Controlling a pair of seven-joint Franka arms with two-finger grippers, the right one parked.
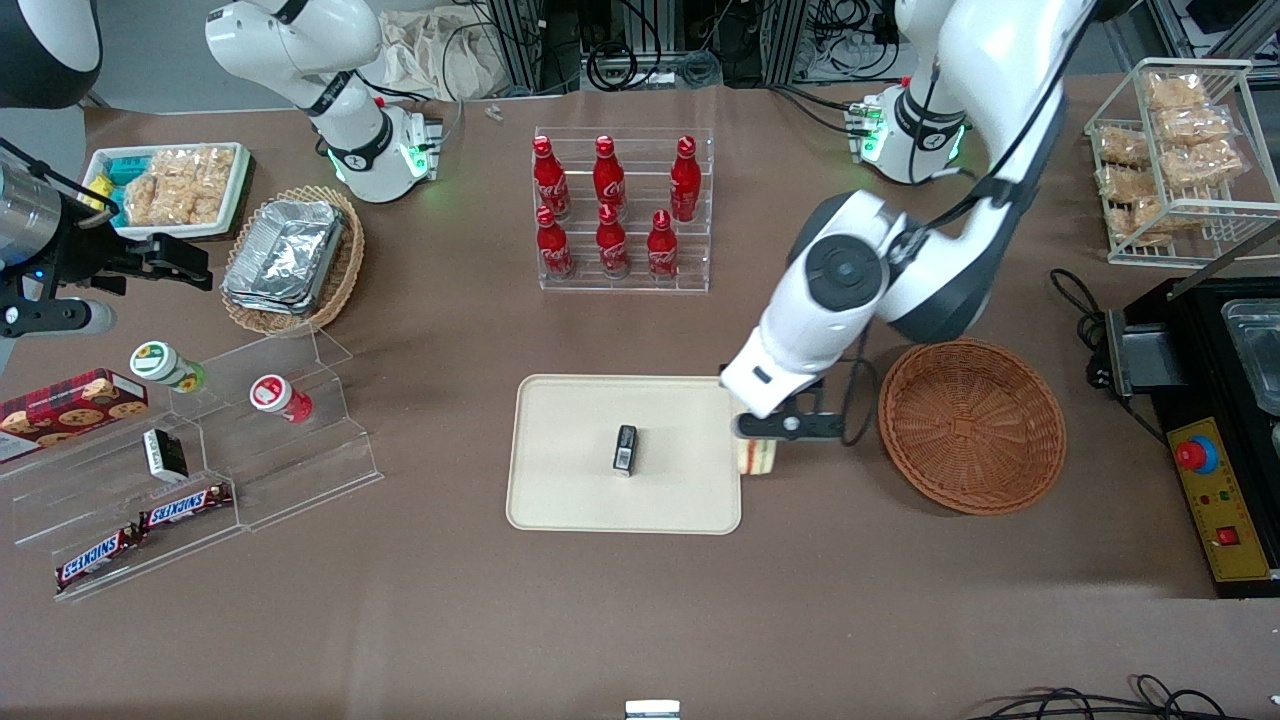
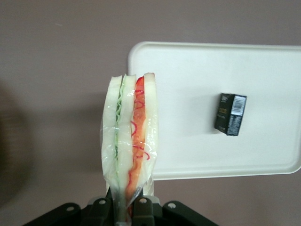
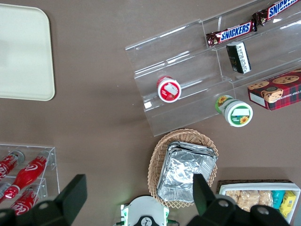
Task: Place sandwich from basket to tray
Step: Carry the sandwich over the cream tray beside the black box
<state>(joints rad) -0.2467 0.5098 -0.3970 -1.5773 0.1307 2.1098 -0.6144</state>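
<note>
My end effector [image 1: 768, 442] clamps the clear-wrapped triangular sandwich [image 2: 130, 141] upright by its tip, hanging over the cream rectangular tray's [image 1: 560, 500] three-o'clock rim for set-down.

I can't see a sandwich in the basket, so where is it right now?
The gripper holds the sandwich above the table, at the tray's edge on the side toward the basket, which sits empty.

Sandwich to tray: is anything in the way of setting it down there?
Nothing blocks the path. The gripper holds the sandwich over the tray's edge nearest the basket. A small black box sits mid-tray; bare tray lies between it and the sandwich.
</note>
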